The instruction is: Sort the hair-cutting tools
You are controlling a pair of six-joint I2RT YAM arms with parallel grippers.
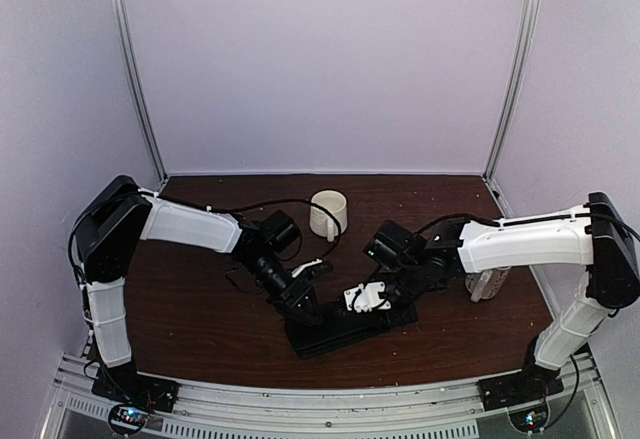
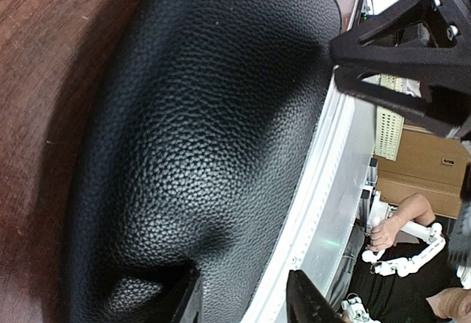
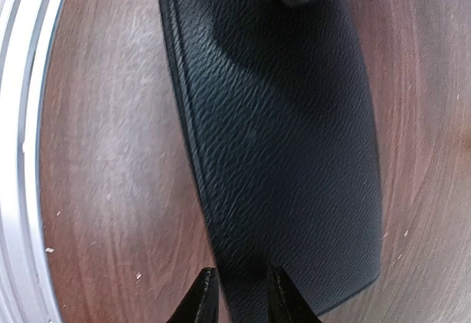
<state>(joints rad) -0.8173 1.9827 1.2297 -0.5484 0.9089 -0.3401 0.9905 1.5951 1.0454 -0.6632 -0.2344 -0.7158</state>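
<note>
Top external view has both arms bent inward over the black case point(image 1: 340, 337), which lies near the table's point(image 1: 200, 329) front edge with a mug point(image 1: 328, 213) behind it; any writing on it cannot be made out, and the scissors and clips cannot be found in any view. By its wrist view the left gripper point(image 2: 243, 290) stands about half open, one finger over the case's top, the other off its edge; grip uncertain. By its own view the right gripper point(image 3: 241, 282) leaves a narrow gap astride the case's stitched edge; pinching or touching, I cannot tell.
</note>
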